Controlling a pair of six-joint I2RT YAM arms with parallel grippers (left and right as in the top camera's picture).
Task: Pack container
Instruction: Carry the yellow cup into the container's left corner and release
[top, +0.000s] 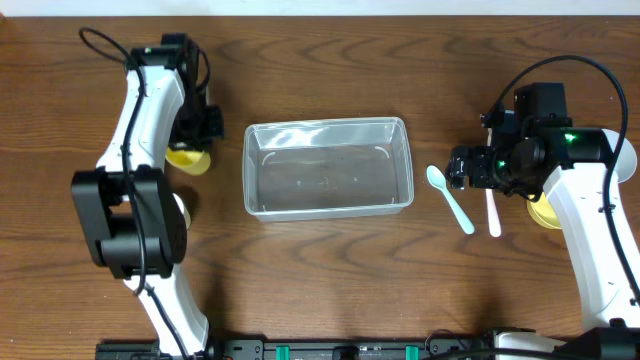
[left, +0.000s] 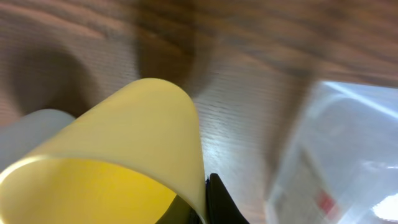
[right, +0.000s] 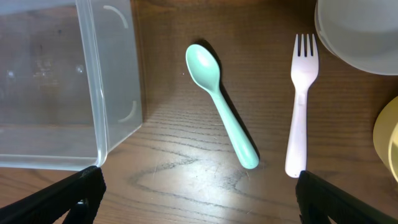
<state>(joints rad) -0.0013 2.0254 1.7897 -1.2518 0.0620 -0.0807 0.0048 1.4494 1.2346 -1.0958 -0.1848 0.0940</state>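
While container (top: 328, 208) lies lengthwise L-R, L gripper (top: 197, 143) grips yellow cup (top: 189, 158), R gripper (top: 462, 170) spread wide.

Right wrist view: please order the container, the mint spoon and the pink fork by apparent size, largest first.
1. The container, clearly largest, though partly cropped.
2. The pink fork and the mint spoon look about equally long; I cannot rank them.

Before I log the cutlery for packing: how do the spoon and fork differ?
The spoon is mint green; the fork is pale pink. The spoon ends in an oval bowl, the fork in tines. The spoon lies diagonally and nearer the container; the fork lies straighter. Both rest flat on the table, ungripped.
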